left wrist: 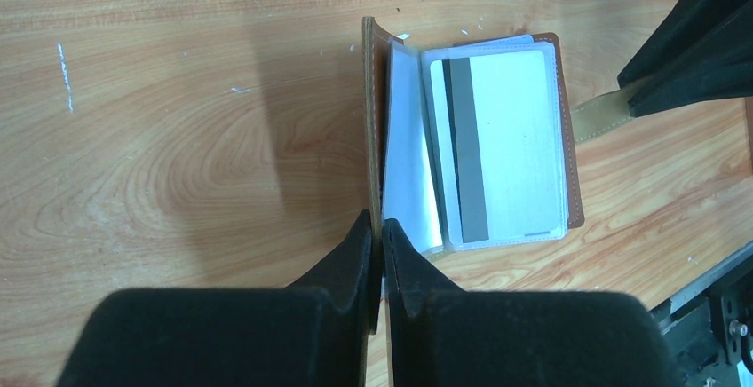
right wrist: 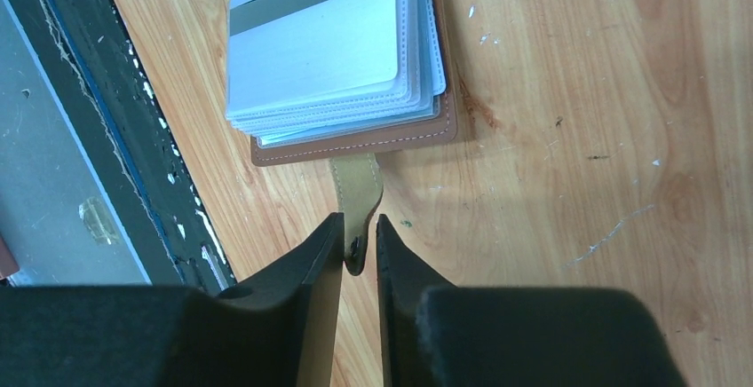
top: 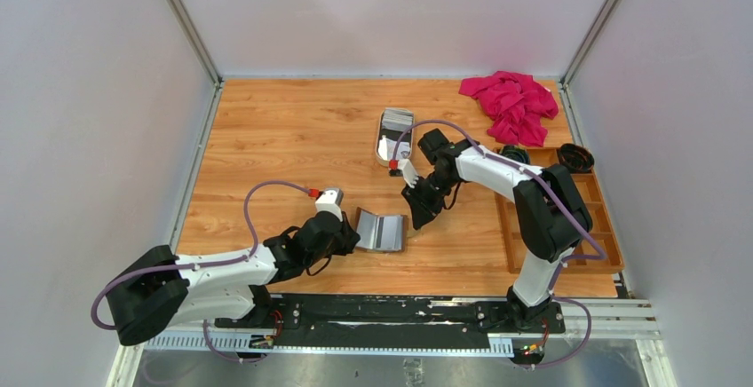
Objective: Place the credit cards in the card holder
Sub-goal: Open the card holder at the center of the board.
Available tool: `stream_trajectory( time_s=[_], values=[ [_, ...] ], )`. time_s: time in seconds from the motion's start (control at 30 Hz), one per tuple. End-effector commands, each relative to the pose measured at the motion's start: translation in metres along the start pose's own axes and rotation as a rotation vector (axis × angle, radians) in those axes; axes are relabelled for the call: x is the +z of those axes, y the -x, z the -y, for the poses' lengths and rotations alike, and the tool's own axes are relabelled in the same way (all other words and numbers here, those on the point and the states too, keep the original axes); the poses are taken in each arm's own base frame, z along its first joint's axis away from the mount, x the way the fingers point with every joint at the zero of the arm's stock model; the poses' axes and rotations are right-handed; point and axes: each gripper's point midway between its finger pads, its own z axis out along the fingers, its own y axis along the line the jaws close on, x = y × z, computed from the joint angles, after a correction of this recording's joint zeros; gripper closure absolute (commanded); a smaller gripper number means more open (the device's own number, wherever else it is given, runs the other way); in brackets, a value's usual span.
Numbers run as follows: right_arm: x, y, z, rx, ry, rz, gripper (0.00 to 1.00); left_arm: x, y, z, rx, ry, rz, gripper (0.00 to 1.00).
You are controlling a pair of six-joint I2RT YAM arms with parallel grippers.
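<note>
The brown card holder (top: 382,231) lies spread open on the table near the front. My left gripper (left wrist: 382,232) is shut on its left cover (left wrist: 371,121), which stands upright. A grey credit card (left wrist: 506,138) with a dark stripe sits in the top clear sleeve. My right gripper (right wrist: 360,232) is at the holder's right side, its jaws a little apart around the tan snap tab (right wrist: 358,193), with a gap on one side. More credit cards (top: 397,121) lie in the cream tin tray (top: 382,154) behind.
A pink cloth (top: 511,103) lies at the back right. A wooden compartment box (top: 511,227) runs along the right edge, with two black lids (top: 575,156) at its far end. The black base rail (right wrist: 107,138) is close in front of the holder.
</note>
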Motion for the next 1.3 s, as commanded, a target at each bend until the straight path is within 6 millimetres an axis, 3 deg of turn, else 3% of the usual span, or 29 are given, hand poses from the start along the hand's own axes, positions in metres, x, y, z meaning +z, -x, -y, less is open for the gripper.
stream_trajectory(
  time_s=[0.0,0.43,0.67,0.97,1.2,1.23,1.27],
  values=[
    [-0.011,0.005,0.002,-0.007,-0.016,0.014,0.75,0.001,-0.007,-0.006,0.02,0.013,-0.025,0.95],
    [-0.019,0.007,0.004,-0.011,-0.036,0.034,0.62,0.0,-0.005,0.002,0.021,-0.02,-0.031,0.96],
    [-0.039,0.015,0.006,-0.046,-0.084,0.081,0.53,-0.002,-0.004,0.011,0.022,-0.063,-0.036,0.97],
    [-0.088,0.036,0.004,-0.146,-0.208,0.2,0.49,-0.002,-0.003,0.02,0.019,-0.101,-0.042,0.99],
    [-0.153,0.084,-0.027,-0.473,-0.371,0.43,0.49,-0.004,0.001,0.025,0.006,-0.121,-0.036,1.0],
    [-0.156,0.087,-0.033,-0.549,-0.372,0.456,0.41,-0.004,0.001,0.026,0.003,-0.124,-0.035,1.0],
    [-0.155,0.089,-0.038,-0.582,-0.357,0.469,0.11,-0.004,0.001,0.027,-0.001,-0.128,-0.033,1.0]
  ],
)
